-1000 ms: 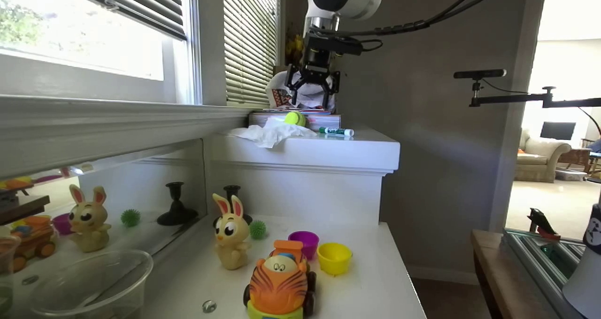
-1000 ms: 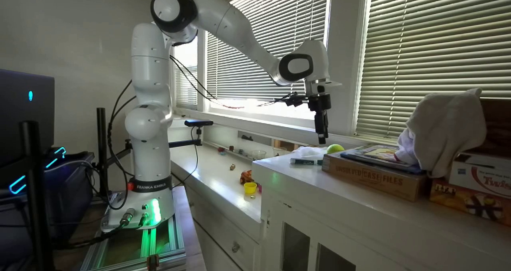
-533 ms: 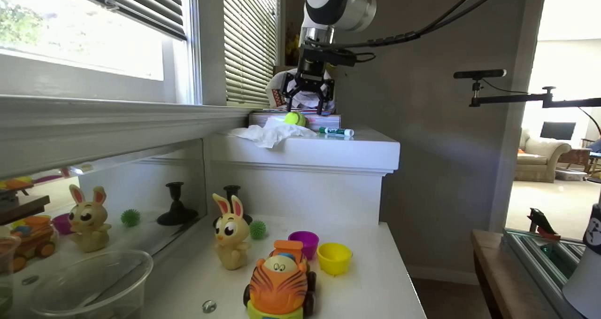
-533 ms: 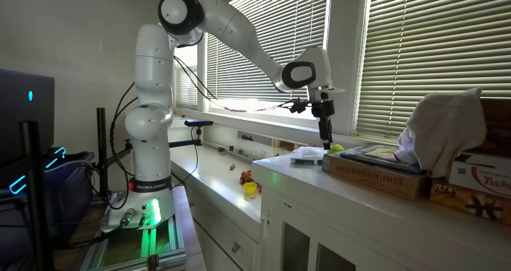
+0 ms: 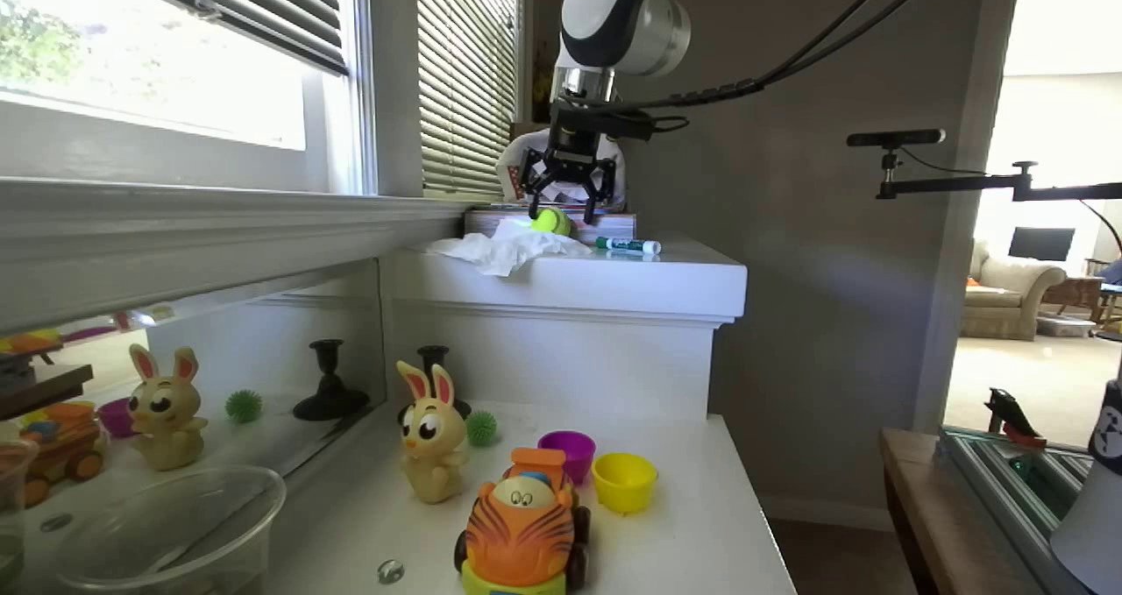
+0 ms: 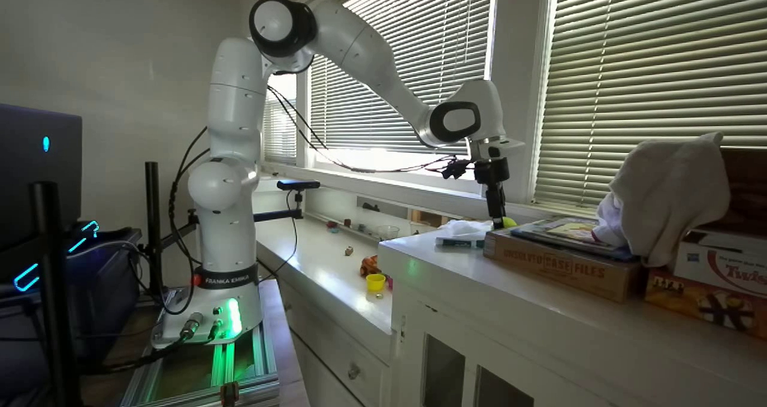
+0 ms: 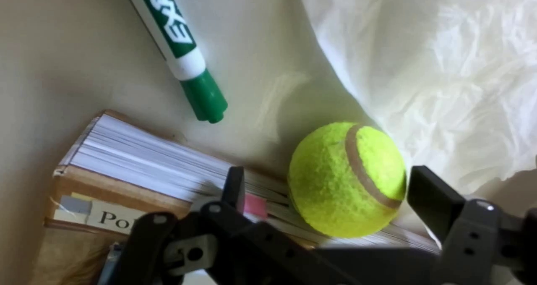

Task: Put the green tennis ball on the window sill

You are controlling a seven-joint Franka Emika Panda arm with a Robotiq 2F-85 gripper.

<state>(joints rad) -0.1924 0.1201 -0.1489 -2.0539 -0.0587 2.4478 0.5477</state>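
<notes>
The green tennis ball (image 7: 344,180) rests on the white cabinet top, between crumpled white paper and a game box. It also shows in both exterior views (image 5: 551,221) (image 6: 509,222), partly behind a finger in the latter. My gripper (image 7: 329,186) is open, pointing down, with its fingers on either side of the ball. In the wrist view the right finger (image 7: 434,201) is close against the ball; whether it touches I cannot tell. A gap separates the left finger (image 7: 234,188) from the ball. The window sill (image 5: 263,209) is a pale ledge under the blinds, also visible here (image 6: 383,184).
A green-and-white marker (image 7: 180,45) lies near the ball. Crumpled white paper (image 5: 508,246) lies beside it. The game box (image 6: 557,266) and a white cloth (image 6: 671,191) stand behind. Below are a toy rabbit (image 5: 431,446), toy car (image 5: 521,525) and cups (image 5: 624,481).
My gripper has moved down to the ball, and slightly left in an exterior view. It stays open. The ball has not visibly moved.
</notes>
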